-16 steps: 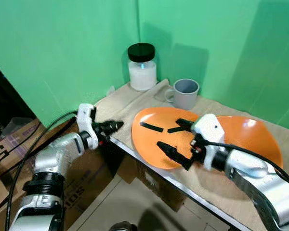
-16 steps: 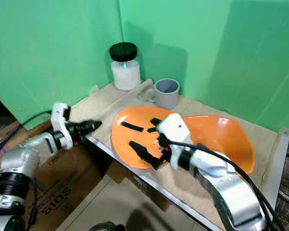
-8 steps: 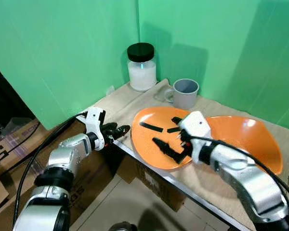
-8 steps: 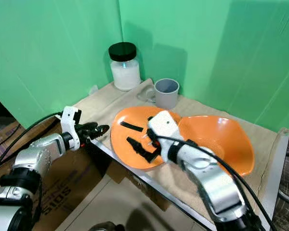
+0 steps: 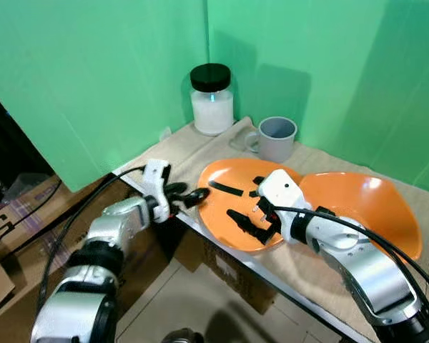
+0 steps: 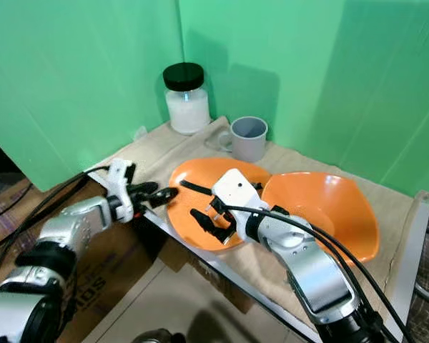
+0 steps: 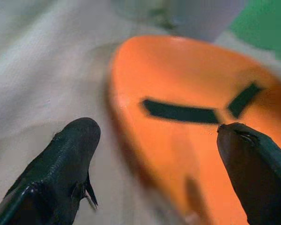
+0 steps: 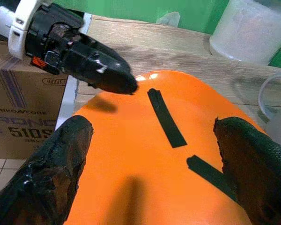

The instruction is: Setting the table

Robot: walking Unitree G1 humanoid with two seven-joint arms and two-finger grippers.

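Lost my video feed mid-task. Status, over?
Left gripper open at near orange plate's rim. Right gripper open, low over same plate. Second orange plate overlaps it; grey mug and jar stand behind.

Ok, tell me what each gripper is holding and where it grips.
Nothing is held. The left gripper is open at the near plate's left rim, one finger on each side; the right gripper hovers open above that plate.

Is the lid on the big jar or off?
On. The jar stands upright at the back corner of the table, with its black lid sitting on top. White stuff fills it.
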